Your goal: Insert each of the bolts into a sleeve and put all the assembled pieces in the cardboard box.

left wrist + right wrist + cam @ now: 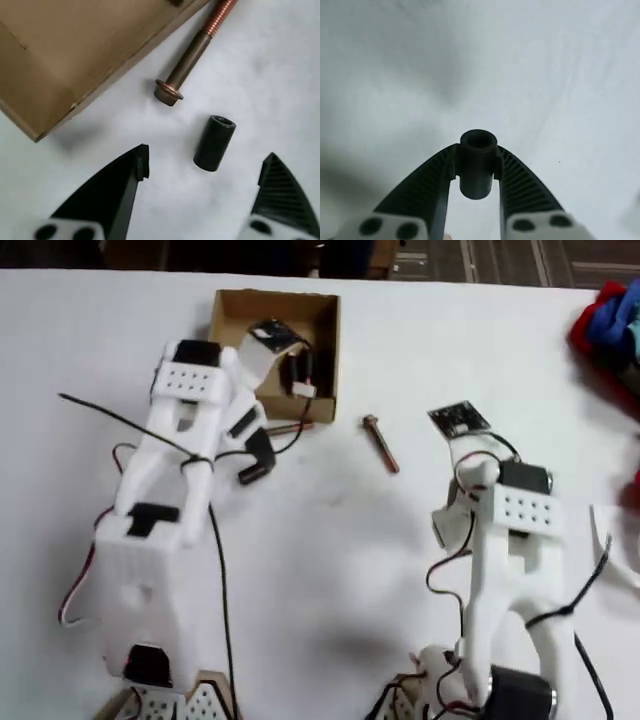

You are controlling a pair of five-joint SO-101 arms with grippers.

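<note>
Currently, a black sleeve (478, 142) is sitting clamped between the ribbed fingers (427, 187) of the right gripper (476, 159). Its open end is facing the wrist camera and poking a little past the fingertips, with the white table (560, 75) behind it. Over on the other side, a second sleeve (215, 142), also black, is resting loose on the table with its open end showing. The left gripper (206, 164) is hovering by it with its jaws spread wide; in the left wrist view the second sleeve is lying in the gap between them and touching neither finger. Just beyond that sleeve a bolt (192, 55) is lying on the table, its flanged head pointing toward the sleeve but apart from it. Its coppery threaded end is running away alongside the outer wall of the cardboard box (75, 60), just beside it. In the high view the left arm is leaning over the box's near corner. A second bolt (382, 443) is lying by itself on the table between the two arms, apart from the box and from both grippers. Black and red wires (215, 540) are trailing along both arms. Red and blue cloth (605, 320) is sitting at the table's far right edge, well apart from everything else.
</note>
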